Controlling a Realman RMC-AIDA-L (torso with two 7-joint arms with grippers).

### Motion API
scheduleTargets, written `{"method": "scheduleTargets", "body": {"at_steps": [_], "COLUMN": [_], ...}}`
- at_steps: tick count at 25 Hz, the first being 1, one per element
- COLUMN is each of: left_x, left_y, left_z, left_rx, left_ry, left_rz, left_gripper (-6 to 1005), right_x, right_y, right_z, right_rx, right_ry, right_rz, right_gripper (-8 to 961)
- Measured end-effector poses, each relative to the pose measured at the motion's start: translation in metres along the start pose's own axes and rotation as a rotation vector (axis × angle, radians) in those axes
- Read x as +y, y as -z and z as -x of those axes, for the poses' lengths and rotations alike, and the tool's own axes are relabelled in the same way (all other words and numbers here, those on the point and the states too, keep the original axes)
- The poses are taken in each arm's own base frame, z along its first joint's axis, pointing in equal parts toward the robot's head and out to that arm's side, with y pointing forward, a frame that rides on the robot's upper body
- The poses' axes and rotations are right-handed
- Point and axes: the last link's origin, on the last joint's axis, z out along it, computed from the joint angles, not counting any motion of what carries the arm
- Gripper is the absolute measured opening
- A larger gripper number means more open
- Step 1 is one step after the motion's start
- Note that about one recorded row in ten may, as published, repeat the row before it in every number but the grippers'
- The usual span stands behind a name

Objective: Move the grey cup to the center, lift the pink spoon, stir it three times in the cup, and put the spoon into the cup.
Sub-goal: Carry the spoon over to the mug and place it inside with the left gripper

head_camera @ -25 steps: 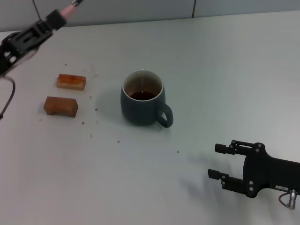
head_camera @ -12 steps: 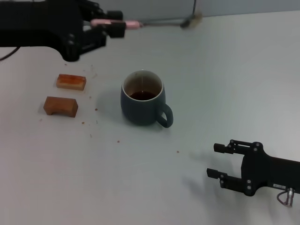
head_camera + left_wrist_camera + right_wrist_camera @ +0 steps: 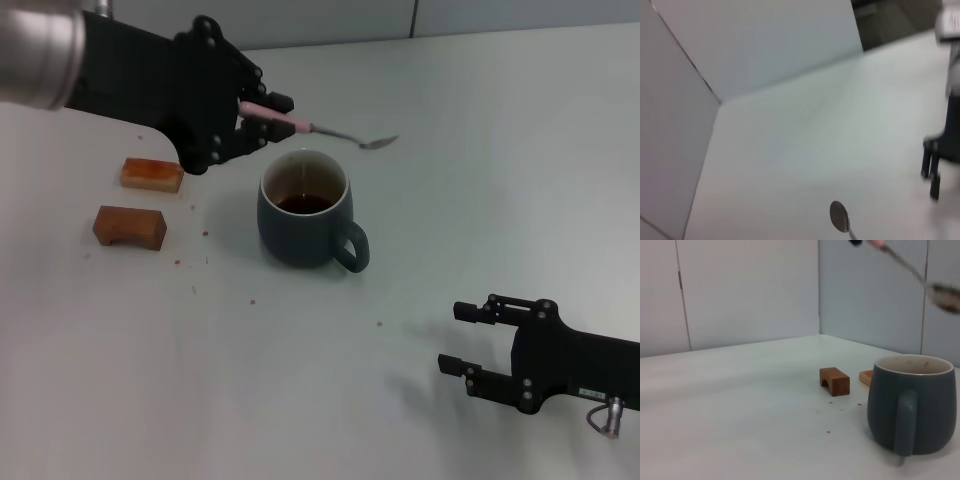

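Above the grey cup (image 3: pixel 303 208), pink spoon (image 3: pixel 318 129) in left hand (image 3: pixel 255 122).

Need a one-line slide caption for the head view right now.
Left hand holds the pink spoon above the grey cup; right hand waits open nearby.

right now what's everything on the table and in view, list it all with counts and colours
grey cup: 1, dark blue-grey, cream inside with brown stain, mid-table, handle toward the right gripper
pink spoon: 1, pink handle, silver bowl, held in the air above the cup's far rim
wooden blocks: 2, brown, left of the cup
crumbs: several, reddish, scattered near the blocks
table: 1, white
left gripper: 1, black, shut on the spoon handle
right gripper: 1, black, open, low over the table's near right
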Motion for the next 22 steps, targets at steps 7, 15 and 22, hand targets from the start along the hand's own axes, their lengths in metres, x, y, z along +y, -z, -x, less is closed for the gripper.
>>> {"method": "scheduleTargets", "body": {"at_steps": [7, 15, 22], "left_x": [-0.002, -0.003, -0.002], "left_y": [-0.012, -0.020, -0.028], "left_z": [-0.004, -0.004, -0.007], "left_rx": [-0.142, -0.263, -0.304], "left_ry": [-0.080, -0.137, -0.165], "left_rz": [0.008, 0.017, 0.032], "left_gripper": [136, 136, 136], "right_x": [0.000, 0.002, 0.003], "right_y": [0.000, 0.001, 0.001], "right_z": [0.000, -0.002, -0.002], "right_rx": [0.000, 0.000, 0.000], "right_ry": [-0.012, -0.019, -0.022], "right_rz": [-0.001, -0.003, -0.004], "right_gripper": [623, 625, 624]}}
